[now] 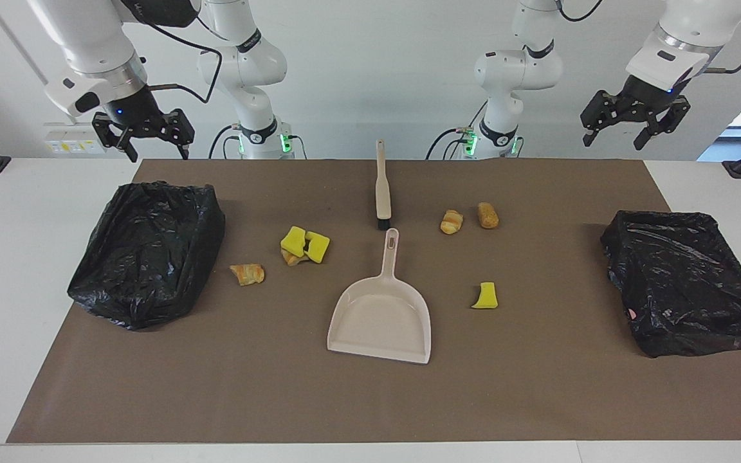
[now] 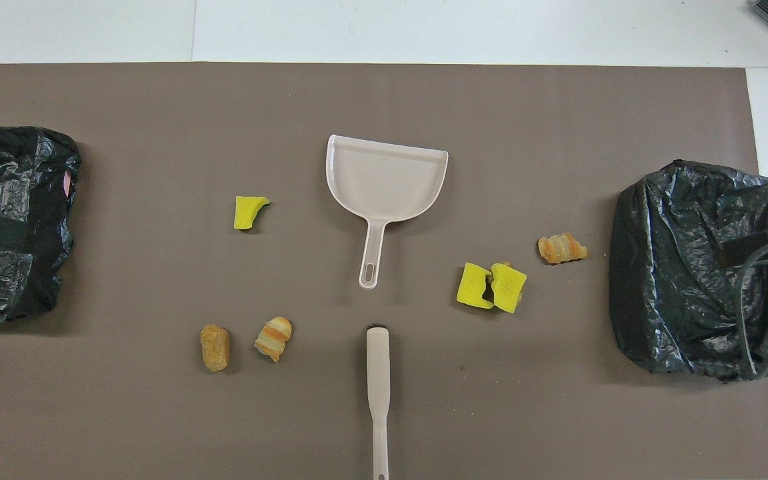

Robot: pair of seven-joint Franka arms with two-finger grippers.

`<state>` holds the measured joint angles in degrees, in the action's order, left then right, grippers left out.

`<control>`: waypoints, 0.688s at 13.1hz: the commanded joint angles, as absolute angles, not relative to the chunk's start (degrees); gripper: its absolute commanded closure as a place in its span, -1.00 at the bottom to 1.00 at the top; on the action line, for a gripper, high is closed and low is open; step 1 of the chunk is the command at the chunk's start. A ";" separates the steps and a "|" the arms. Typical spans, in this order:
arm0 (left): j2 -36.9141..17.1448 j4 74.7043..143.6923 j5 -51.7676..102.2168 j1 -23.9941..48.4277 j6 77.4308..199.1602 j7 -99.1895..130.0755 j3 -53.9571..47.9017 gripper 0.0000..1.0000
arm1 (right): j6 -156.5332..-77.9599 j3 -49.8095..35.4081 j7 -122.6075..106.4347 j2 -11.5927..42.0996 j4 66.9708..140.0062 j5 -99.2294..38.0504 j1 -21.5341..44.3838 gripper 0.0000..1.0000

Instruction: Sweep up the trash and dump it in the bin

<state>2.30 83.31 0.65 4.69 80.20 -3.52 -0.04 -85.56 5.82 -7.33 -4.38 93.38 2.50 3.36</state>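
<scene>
Several trash chunks lie on the brown mat. Two yellow sponge pieces (image 1: 305,244) (image 2: 491,287) and a croissant lump (image 1: 247,273) (image 2: 561,248) lie toward the right arm's end. Two brown lumps (image 1: 451,221) (image 1: 488,215) (image 2: 273,338) (image 2: 215,347) and one yellow piece (image 1: 485,296) (image 2: 249,211) lie toward the left arm's end. The beige dustpan (image 1: 380,315) (image 2: 384,177) lies mid-table, handle toward the robots. The beige brush (image 1: 382,186) (image 2: 378,387) lies nearer the robots. My right gripper (image 1: 152,151) and left gripper (image 1: 628,138) hang open and empty, raised above the black-bagged bins at the table's ends.
A bin lined with a black bag (image 1: 148,254) (image 2: 691,267) stands at the right arm's end. A second black-bagged bin (image 1: 686,283) (image 2: 11,220) stands at the left arm's end. The brown mat (image 1: 370,399) covers most of the white table.
</scene>
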 commanded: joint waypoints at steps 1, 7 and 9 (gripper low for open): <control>3.60 84.64 0.88 3.25 79.89 -4.39 -1.05 -1.00 | -84.90 5.54 -9.58 -4.48 92.90 1.41 2.72 -1.00; 3.51 84.38 0.53 3.34 79.98 -3.52 -1.40 -1.00 | -84.90 5.54 -9.49 -5.01 93.60 1.41 2.90 -1.00; 3.52 84.38 0.70 3.34 79.98 -3.25 -1.49 -1.00 | -84.90 5.54 -9.49 -5.01 93.60 1.41 2.90 -1.00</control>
